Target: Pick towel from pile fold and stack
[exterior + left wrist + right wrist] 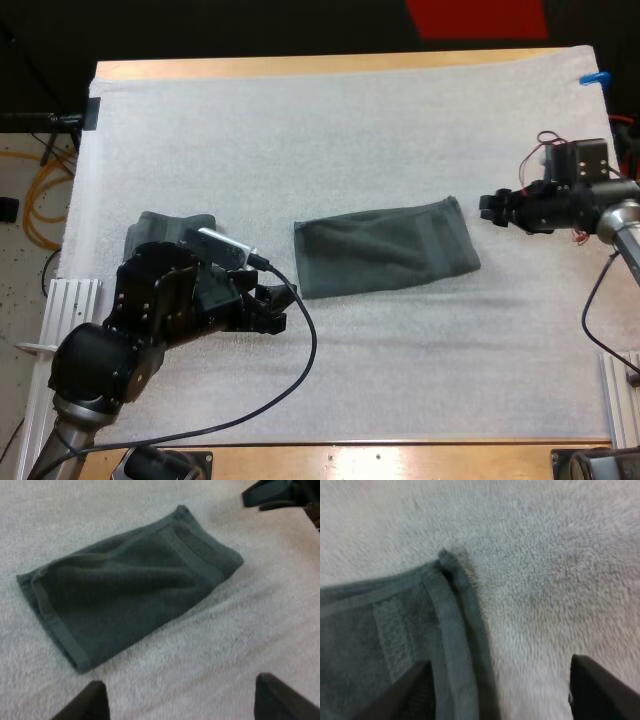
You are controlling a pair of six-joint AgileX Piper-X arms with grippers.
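both pincers released, the right one (487,208) should likely pinch every layer of the folded towel (385,250) at the hem just ahead.

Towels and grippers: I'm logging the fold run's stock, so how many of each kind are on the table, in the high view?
Folded towel: 1
Other towel, partly hidden: 1
Grippers: 2, the left gripper and the right gripper, both open
Total: 4
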